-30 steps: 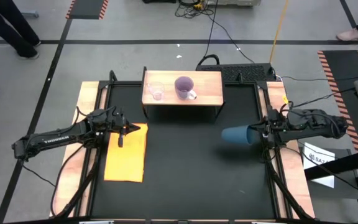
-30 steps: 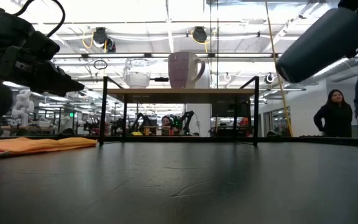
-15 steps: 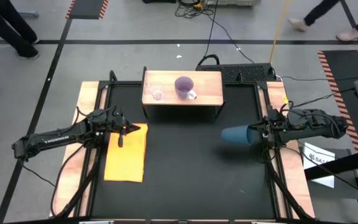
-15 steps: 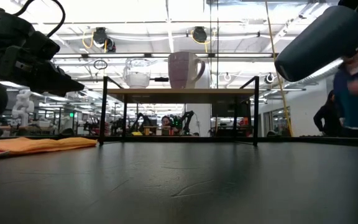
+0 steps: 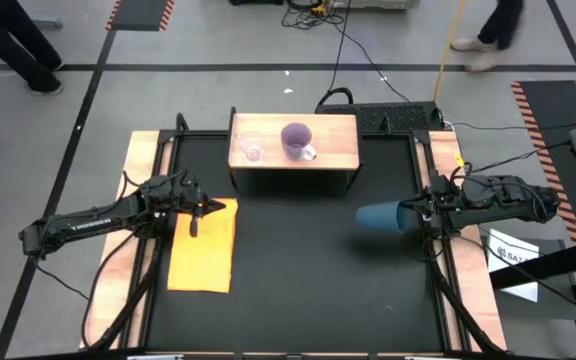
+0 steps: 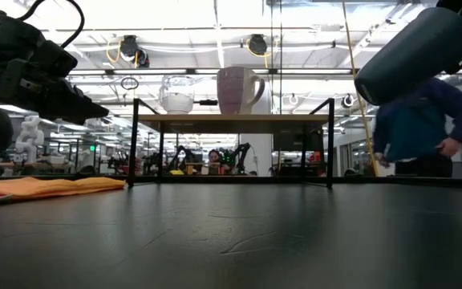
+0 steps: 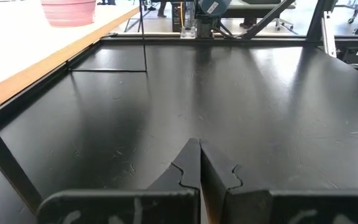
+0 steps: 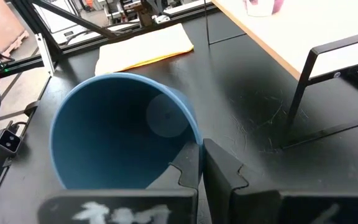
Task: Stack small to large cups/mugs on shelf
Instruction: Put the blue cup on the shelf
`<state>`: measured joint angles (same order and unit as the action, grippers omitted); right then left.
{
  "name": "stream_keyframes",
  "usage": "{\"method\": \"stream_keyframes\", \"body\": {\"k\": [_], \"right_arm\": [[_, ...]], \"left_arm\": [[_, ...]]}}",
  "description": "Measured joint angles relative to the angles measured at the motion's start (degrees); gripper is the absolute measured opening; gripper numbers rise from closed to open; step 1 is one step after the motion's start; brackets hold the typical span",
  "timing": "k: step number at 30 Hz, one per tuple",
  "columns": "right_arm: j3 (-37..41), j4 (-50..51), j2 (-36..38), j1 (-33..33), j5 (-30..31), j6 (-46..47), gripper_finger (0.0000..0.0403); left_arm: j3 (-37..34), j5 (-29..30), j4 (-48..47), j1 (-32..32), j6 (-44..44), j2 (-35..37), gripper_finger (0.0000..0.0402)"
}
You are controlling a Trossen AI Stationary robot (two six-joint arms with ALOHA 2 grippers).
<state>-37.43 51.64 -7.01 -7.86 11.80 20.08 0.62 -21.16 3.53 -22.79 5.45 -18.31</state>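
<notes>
The light-wood shelf (image 5: 333, 140) stands at the table's far middle on thin black legs. The clear glass cup (image 5: 251, 148) and the purple mug (image 5: 296, 139) stand upright on it, side by side; both show in the low view, the glass (image 6: 176, 94) and the mug (image 6: 237, 90). My right gripper (image 5: 415, 215) is shut on the dark teal-blue cup (image 5: 378, 217) at the table's right side, above the surface. My left gripper (image 5: 203, 208) is shut and empty over the far right corner of the yellow mat (image 5: 203, 250). My right gripper pinches the teal-blue cup's rim wall (image 8: 193, 138), one finger inside the mouth and one outside. The fingers come level from the table's right side. The cup (image 6: 415, 50) is lifted clear of the table, on its side, its base toward the table's left and tipped slightly down.
The yellow mat lies flat at the table's left. The black table surface (image 5: 298, 260) between the arms and in front of the shelf is bare. A person (image 6: 419, 128) stands in the room beyond the table.
Both arms and all the cups have kept still. Only a person in the room beyond the table has walked across.
</notes>
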Motion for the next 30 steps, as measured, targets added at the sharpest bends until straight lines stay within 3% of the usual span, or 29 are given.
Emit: {"method": "stream_keyframes", "body": {"k": [7,30], "right_arm": [[-0.02,0.02,0.0,0.0,0.04,0.02,0.0],[-0.12,-0.91,0.0,0.02,0.28,-0.13,0.0]], "left_arm": [[0.0,-2.39,0.52,0.04,-0.13,-0.02,0.0001],[-0.01,-2.61,0.53,0.0,-2.62,-0.01,0.0001]]}}
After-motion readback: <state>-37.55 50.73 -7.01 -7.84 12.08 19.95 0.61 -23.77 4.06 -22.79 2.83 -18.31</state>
